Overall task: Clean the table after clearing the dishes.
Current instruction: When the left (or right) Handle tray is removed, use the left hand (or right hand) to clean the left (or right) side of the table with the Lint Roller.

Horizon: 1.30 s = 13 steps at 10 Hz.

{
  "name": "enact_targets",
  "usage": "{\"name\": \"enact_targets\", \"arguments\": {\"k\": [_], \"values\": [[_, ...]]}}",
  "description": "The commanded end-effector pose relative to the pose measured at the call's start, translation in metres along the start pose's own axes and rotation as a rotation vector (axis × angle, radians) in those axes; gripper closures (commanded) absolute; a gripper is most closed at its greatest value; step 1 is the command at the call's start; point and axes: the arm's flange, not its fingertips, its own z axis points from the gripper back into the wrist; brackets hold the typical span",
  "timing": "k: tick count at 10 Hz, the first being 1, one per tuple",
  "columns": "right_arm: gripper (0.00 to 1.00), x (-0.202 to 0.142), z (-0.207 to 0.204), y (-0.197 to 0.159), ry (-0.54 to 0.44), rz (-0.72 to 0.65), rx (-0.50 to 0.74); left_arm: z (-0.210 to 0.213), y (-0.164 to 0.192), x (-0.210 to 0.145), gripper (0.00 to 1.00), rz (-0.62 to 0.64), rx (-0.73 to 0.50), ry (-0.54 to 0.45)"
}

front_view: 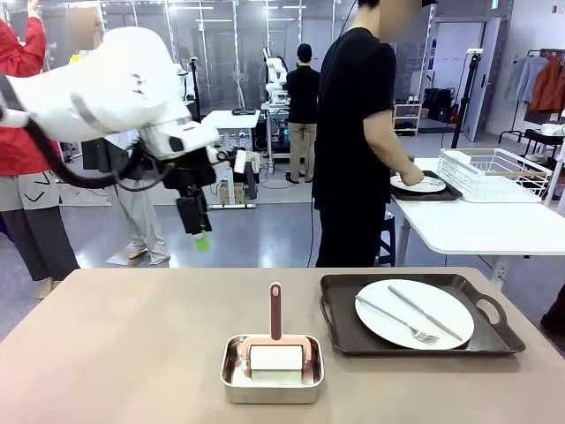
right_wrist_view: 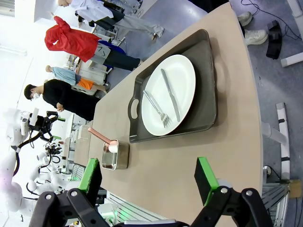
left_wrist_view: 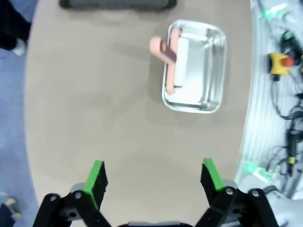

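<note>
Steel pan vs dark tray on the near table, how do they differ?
The steel pan is shiny metal; the tray is matte dark brown. The pan is much smaller than the tray. The pan holds a pink-handled roller; the tray holds a white plate with fork and knife. Both are rectangular and sit on the table.

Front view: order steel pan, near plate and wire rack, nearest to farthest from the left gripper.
From the left gripper:
1. Steel pan, centre of the beige table.
2. Near plate, on the dark tray, right.
3. Wire rack, on the white table beyond.
</note>
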Motion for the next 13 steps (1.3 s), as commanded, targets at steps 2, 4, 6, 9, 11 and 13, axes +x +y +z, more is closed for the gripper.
{"name": "enact_targets", "arguments": {"k": [2,4,6,9,11,13], "values": [[0.0,-0.002,0.003,0.002,-0.007,0.004,0.01,-0.017,0.031,0.048,0.0,-0.091,-0.024,0.071],[0.0,-0.002,0.003,0.002,-0.007,0.004,0.01,-0.042,0.035,0.081,0.0,-0.125,-0.052,0.132],[0.0,-0.002,0.003,0.002,-0.007,0.004,0.01,-0.057,0.04,0.099,0.0,-0.151,-0.082,0.135],[0.0,-0.002,0.003,0.002,-0.007,0.004,0.01,-0.072,0.046,0.118,0.0,-0.133,-0.09,0.169],[0.0,-0.002,0.003,0.002,-0.007,0.004,0.01,-0.085,0.046,0.13,0.0,-0.154,-0.123,0.171],[0.0,-0.002,0.003,0.002,-0.007,0.004,0.01,-0.095,0.046,0.134,0.0,-0.131,-0.151,0.158]]}}
